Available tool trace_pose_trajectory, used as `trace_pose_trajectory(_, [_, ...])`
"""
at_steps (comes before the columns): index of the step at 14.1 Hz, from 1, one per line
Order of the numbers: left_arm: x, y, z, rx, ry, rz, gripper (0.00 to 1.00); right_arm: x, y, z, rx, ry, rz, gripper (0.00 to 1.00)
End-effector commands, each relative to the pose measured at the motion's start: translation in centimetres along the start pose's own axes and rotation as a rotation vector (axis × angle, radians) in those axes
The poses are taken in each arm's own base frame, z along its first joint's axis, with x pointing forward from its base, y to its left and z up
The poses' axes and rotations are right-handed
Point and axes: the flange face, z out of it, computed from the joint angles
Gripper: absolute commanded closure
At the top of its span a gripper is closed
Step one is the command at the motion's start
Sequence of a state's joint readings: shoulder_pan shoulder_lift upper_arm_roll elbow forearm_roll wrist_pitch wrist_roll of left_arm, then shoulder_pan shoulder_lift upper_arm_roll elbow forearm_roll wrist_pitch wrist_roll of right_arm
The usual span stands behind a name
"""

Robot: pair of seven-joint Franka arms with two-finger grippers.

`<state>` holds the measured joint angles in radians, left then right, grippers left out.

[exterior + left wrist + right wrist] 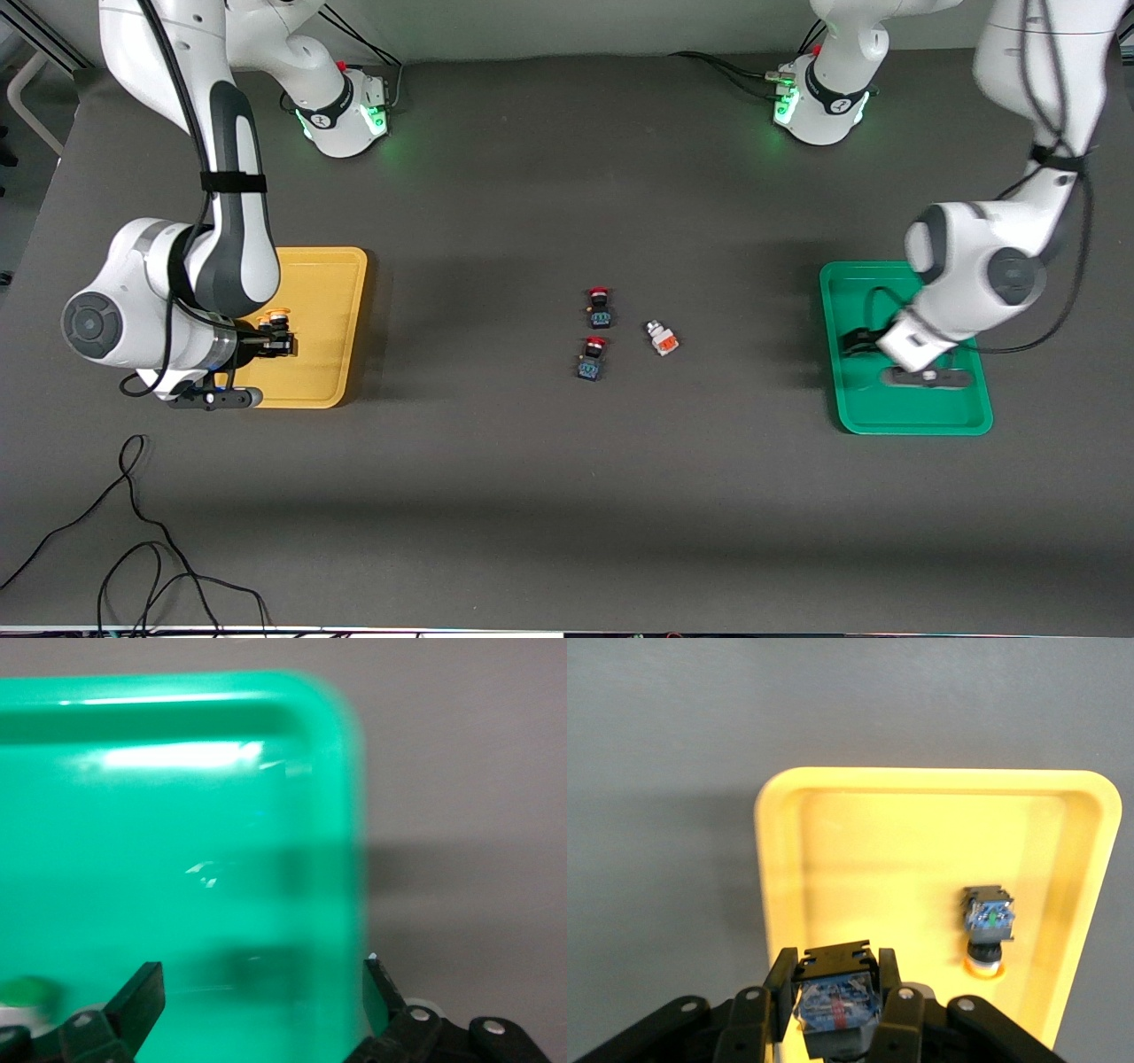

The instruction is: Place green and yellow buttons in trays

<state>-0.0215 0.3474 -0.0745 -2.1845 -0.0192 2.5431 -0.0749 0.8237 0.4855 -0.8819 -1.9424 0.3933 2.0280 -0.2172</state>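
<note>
1. The right claw [837, 997] is clamped shut on a small push-button switch with a black-blue body [835, 992], held over the shallow yellow plastic tray [341, 266] at the right arm's end of the counter [567, 496].
2. That switch's long axis looks roughly level; the drop is straight down, so the tray floor directly below the claw is what counts.
3. Beside the claw, a second yellow-capped switch [989, 926] already lies in the tray, apart from the held one.
4. The left claw [264, 997] stands wide open and empty, low over the green plastic tray [177, 815]; a green-capped piece [27, 992] sits by one finger.
5. Two red-capped switches [599, 306] and an orange-and-white one [661, 338] lie mid-counter, well apart from both claws.
</note>
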Motion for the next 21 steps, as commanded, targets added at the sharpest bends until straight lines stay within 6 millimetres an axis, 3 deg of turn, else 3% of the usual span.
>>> trace_pose_trajectory(1, [0.4,7.6,0.8,0.002,-0.013,-0.109,0.0,-1.7,-0.5,4.2,0.011,0.051,0.0,0.76])
trace_pose_trajectory(3, [0.2,12.5,1.8,0.001,-0.017,-0.166,0.0,-1.9,-0.9,6.9,0.013,0.061,-0.003,0.76])
trace_pose_trajectory(6, [-0.8,19.1,3.9,-0.003,-0.021,-0.235,0.0,-1.8,-0.9,8.8,0.027,0.05,-0.006,0.76])
trace_pose_trajectory(7, [-1.6,21.8,4.4,-0.005,-0.019,-0.256,0.0,-1.8,-1.1,9.3,0.032,0.042,-0.004,0.66])
trace_pose_trajectory(8, [-1.9,23.7,4.8,-0.007,-0.017,-0.281,0.0,-1.7,-1.3,9.3,0.035,0.042,-0.003,0.25])
trace_pose_trajectory(9, [-2.1,25.3,4.8,-0.012,-0.012,-0.307,0.0,-1.6,-1.0,9.1,0.036,0.043,0.003,0.02])
trace_pose_trajectory(11, [-1.6,25.7,4.0,-0.014,-0.008,-0.315,0.0,-1.6,-1.4,8.2,0.054,0.045,0.003,0.0])
trace_pose_trajectory(14, [-0.8,24.6,3.3,0.001,-0.026,-0.305,0.0,-0.8,-1.7,3.1,0.113,-0.026,0.003,0.0])
trace_pose_trajectory(19, [-1.3,27.5,2.4,-0.043,-0.043,-0.362,0.0,-0.1,-3.0,-10.1,0.044,-0.128,-0.009,0.0])
trace_pose_trajectory(21, [-2.0,28.7,2.6,-0.047,-0.054,-0.386,0.0,-0.6,-4.0,-13.6,0.033,-0.145,-0.004,0.0])
